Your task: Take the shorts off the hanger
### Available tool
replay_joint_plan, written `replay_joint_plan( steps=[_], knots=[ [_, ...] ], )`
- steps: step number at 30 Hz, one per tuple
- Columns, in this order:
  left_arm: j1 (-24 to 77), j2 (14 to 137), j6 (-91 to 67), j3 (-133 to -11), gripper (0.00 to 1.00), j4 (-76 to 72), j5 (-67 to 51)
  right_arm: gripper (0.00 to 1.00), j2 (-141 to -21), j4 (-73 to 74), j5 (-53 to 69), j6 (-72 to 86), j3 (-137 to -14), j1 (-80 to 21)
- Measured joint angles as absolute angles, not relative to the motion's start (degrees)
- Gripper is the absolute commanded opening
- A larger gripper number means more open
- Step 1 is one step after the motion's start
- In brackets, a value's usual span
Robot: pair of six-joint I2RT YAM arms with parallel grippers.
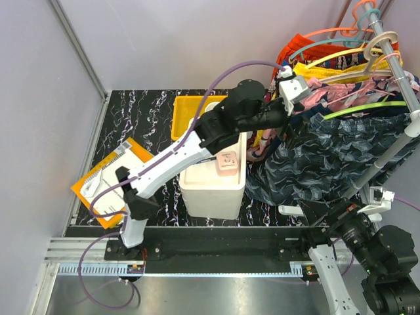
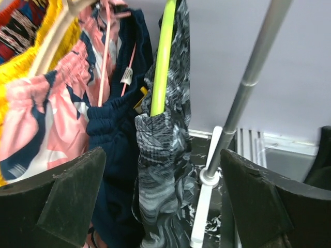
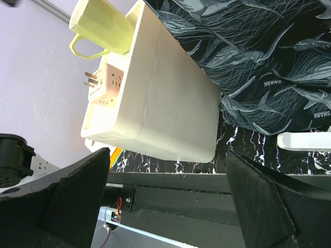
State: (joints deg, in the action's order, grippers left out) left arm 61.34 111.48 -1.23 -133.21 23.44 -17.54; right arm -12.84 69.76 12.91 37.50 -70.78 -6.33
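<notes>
Early stage, judging by the layout: neither pair off its hanger yet. Charcoal shorts [image 1: 341,151] draped over a lime-green hanger [image 1: 367,108] on the clothes rail [image 1: 397,59], at about 3 o'clock in the top view, with the white bin [image 1: 213,187] at 9 o'clock of them. Navy shorts [image 2: 116,129] just beside, at 9 o'clock of the charcoal pair in the left wrist view, apparently on a thin pink hanger [image 2: 106,51], bunched at the waistband and touching the charcoal cloth. Pink floral pair [image 2: 41,113] further out at 9 o'clock, not part of the job.

Left gripper [image 2: 161,155] up at the rail, jaws wide apart and empty, facing the charcoal waistband, with cloth framed between the fingers [image 2: 67,201] but not pinched. Right gripper [image 3: 168,155] low at 5 o'clock in the top view, jaws likewise spread, holding nothing, looking at the bin with a pink plug adapter [image 3: 106,85] inside and a yellow cup [image 3: 101,28] at its far end.

Left to do, in all likelihood: everything. Closing on a waistband, sliding each pair off its hanger, clearing both.
</notes>
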Motion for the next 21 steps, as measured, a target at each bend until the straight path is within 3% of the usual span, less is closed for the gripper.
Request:
replay_joint_plan(
  steps=[4,11,14,18,21],
  knots=[
    [61.34,115.02,-0.38,-134.08,0.84,22.44,-17.98,1.00,-12.82,69.78,12.91,37.28,-70.81,-6.31],
    [61.30,118.61,-2.39,-134.43,0.47,19.09,-20.78,1.00,-12.53,70.98,12.49,36.53,-71.22,-6.31],
    [61.30,118.89,-3.64,-134.45,0.41,17.12,-22.15,1.00,-12.38,71.53,12.45,36.23,-71.37,-6.31],
    [61.30,119.02,-5.34,-134.45,0.02,14.85,-23.57,1.00,-12.34,71.92,12.45,36.05,-71.42,-6.33],
    [61.30,119.15,-6.55,-134.45,0.05,13.98,-23.83,0.99,-12.27,71.90,12.45,35.99,-71.40,-6.33]
  ],
)
